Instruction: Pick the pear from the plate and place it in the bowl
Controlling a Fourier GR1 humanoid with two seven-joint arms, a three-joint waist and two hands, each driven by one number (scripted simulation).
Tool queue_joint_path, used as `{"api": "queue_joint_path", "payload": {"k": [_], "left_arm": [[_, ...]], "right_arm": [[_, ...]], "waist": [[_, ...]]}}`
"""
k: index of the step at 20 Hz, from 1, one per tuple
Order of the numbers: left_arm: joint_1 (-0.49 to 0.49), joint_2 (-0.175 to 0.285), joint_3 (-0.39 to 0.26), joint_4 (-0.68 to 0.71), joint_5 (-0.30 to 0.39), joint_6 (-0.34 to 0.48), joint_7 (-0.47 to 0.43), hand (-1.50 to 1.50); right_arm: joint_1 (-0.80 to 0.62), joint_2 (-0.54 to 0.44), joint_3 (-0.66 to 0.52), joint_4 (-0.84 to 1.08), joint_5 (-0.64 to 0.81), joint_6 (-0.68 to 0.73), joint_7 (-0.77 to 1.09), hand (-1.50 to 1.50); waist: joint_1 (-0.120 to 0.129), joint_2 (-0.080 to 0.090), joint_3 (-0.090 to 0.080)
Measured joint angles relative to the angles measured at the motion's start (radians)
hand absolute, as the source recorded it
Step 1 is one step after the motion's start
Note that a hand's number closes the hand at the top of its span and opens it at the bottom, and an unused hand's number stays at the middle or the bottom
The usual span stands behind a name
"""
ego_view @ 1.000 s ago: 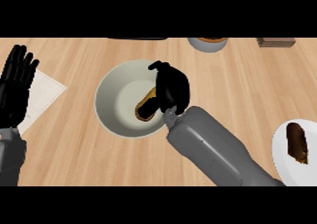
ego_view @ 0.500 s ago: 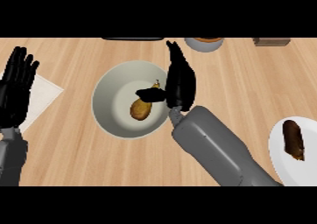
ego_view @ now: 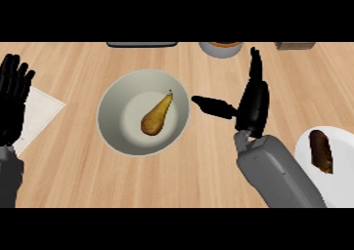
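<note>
Inside the pale bowl (ego_view: 119, 129) the pear (ego_view: 157, 115) lies on its side, stem toward the far rim, with nothing touching it; judging by that, the placing looks done. Just beside the bowl's right rim, the right hand (ego_view: 252, 110) stands edge-on, apart from the fruit. Its fingers (ego_view: 256, 68) are straight and pressed together, its thumb (ego_view: 212, 105) stretches toward the bowl, and it holds nothing. Its grey forearm comes in beside the white plate (ego_view: 349, 168), where a brown item (ego_view: 320, 150) lies. At the left edge, the left hand (ego_view: 10, 97) rests open, fingers up.
</note>
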Motion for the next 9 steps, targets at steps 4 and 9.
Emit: {"api": "queue_joint_path", "payload": {"k": [4, 9], "left_arm": [[0.031, -0.002, 0.003, -0.035, 0.010, -0.007, 0.009, 0.00], [0.009, -0.008, -0.003, -0.016, -0.004, 0.003, 0.003, 0.00]], "right_arm": [[0.170, -0.108, -0.055, -0.190, -0.117, 0.016, -0.090, -1.50], [0.368, -0.199, -0.149, -0.327, -0.311, 0.074, -0.273, -1.50]], "waist": [[-0.001, 0.000, 0.000], [-0.001, 0.002, 0.001]]}}
